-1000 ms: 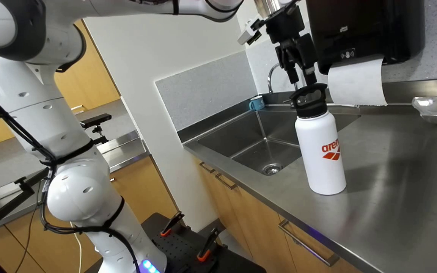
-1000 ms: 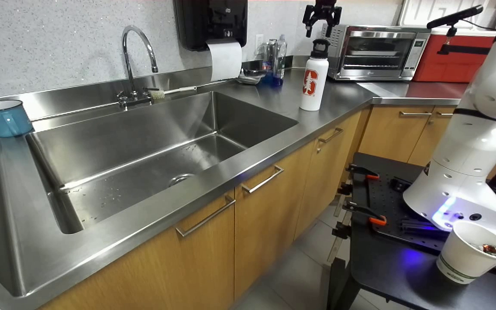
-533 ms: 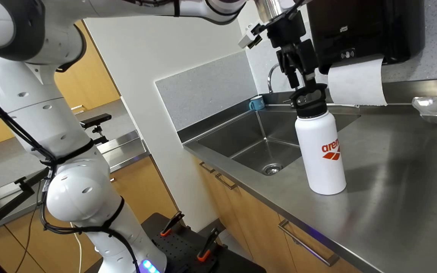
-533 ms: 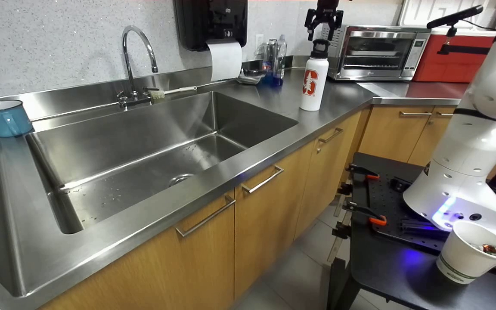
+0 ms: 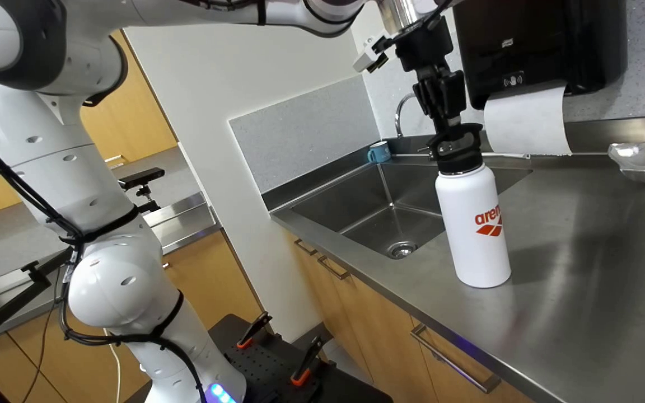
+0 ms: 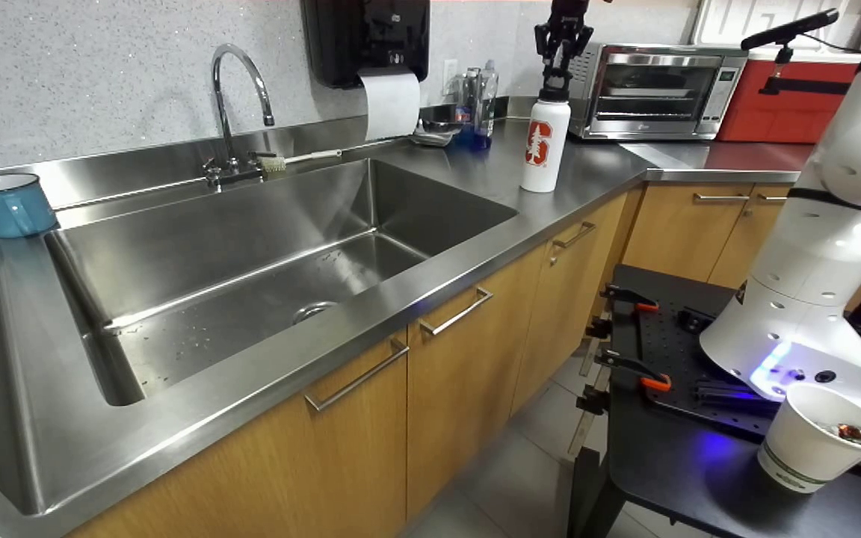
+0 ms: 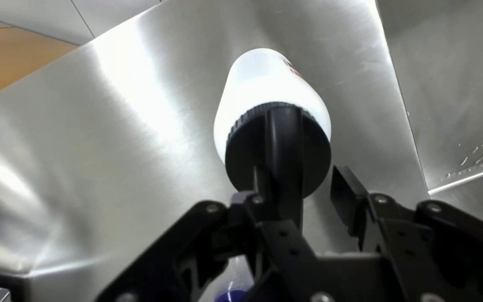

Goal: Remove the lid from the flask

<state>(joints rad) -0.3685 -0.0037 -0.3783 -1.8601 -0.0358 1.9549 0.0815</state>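
Flask [image 5: 473, 235] stands upright on the steel counter [image 5: 585, 291], beside the sink [image 5: 367, 210], in an exterior view; its black lid [image 5: 461, 162] is seated on top, loop handle [image 5: 472, 129] uppermost. I note the gripper [image 5: 447, 124] above it, pointing down, fingertips level with the top of the handle. Black lies against black, so contact cannot be judged from this angle.

In an exterior view I find a red emblem [image 6: 539, 143] with a white tree on the flask's side, and the toaster oven [image 6: 655, 93] beyond. The fingers reach down to the lid and overlap the handle in sight.

In the wrist view the handle runs between the fingers. One finger [image 7: 262, 184] lies close against it, touching or nearly so, I cannot tell which; the other finger [image 7: 347, 197] stands apart, counter showing in the gap. I record the gripper as partway open, straddling the handle, its grip not yet taken.
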